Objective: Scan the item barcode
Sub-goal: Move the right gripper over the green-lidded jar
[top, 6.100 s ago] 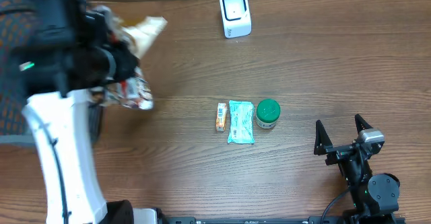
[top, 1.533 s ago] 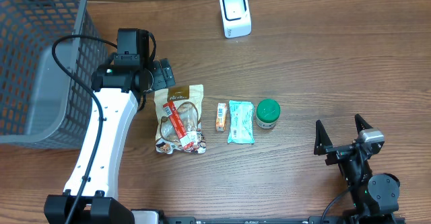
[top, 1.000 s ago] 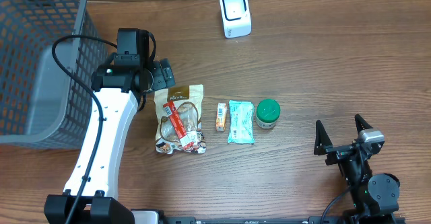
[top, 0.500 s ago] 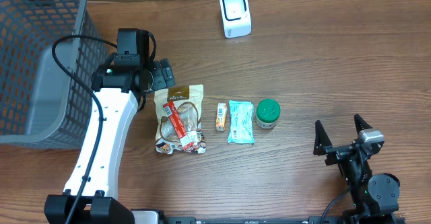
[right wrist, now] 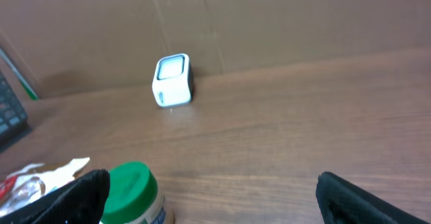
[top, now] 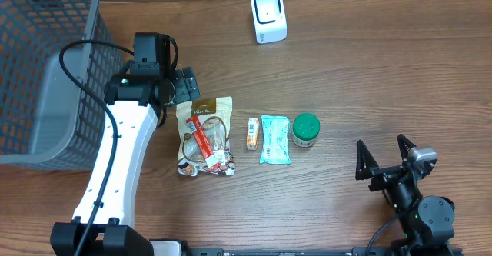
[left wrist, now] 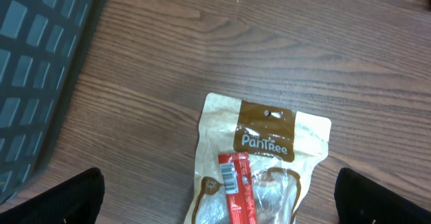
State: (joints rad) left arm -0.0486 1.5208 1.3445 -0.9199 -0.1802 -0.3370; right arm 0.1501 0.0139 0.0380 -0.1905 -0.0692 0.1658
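Where the wooden table is seen from overhead, the contents list as follows.

Item 1: snack pouch, tan header printed "PanTree", clear lower body, lying flat, header toward the far edge. A red label runs down its face; a barcode shows on that label in the left wrist view.

Item 2: small orange packet, flat, just right of the pouch.

Item 3: teal packet, flat, just beside the orange one.

Item 4: green-lidded jar, upright, touching or nearly touching the teal packet's right edge; which of the two cannot be told.

Item 5: white scanner, upright near the far edge, well apart from the row of goods, its window facing the near side.

Item 6: grey mesh basket, at the far left corner.

Left gripper: poised above the pouch's header end, jaws spread wide, holding nothing; in the wrist view both fingertips sit at the lower corners with the pouch between them and below.

Right gripper: at the near right of the table, well apart from the jar, jaws fully spread, holding nothing; its wrist view looks across the table past the jar toward the scanner.
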